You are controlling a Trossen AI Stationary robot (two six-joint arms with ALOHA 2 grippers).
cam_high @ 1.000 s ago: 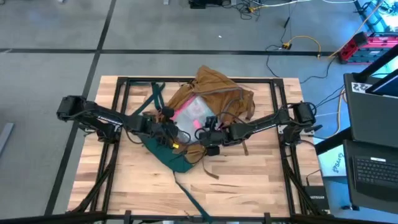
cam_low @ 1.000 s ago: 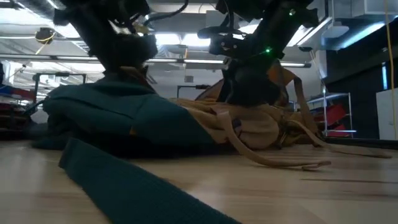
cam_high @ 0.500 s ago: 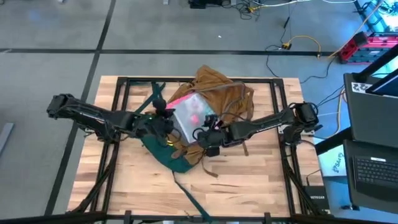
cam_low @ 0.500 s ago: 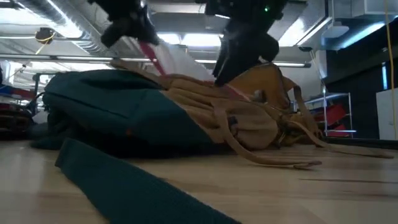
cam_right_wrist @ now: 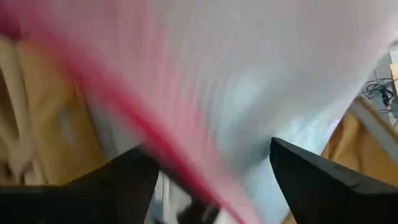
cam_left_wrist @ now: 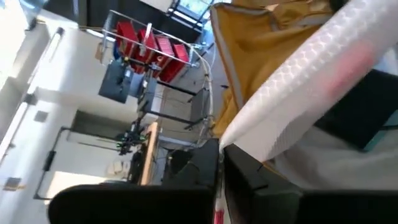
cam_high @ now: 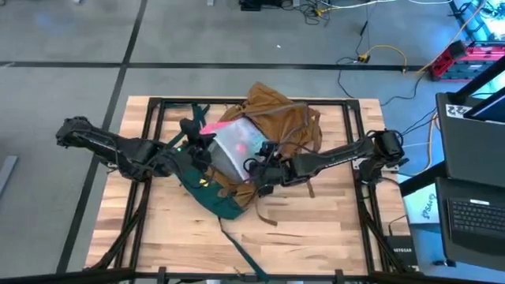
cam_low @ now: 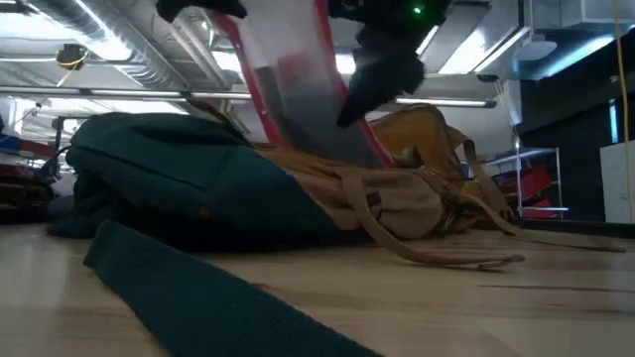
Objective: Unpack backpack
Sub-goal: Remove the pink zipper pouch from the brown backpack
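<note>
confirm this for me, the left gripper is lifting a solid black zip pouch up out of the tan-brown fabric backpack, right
Not quite. The left gripper is lifting a pouch out of the tan-brown fabric backpack, but it is a clear, pink-edged zip pouch, not solid black. The low view shows its see-through body and pink edges.

The backpack (cam_high: 272,130), soft tan-brown fabric with a dark teal base and straps, lies slumped on its side at the counter's middle, mouth open, one teal strap (cam_high: 241,251) trailing toward the near edge.
</note>
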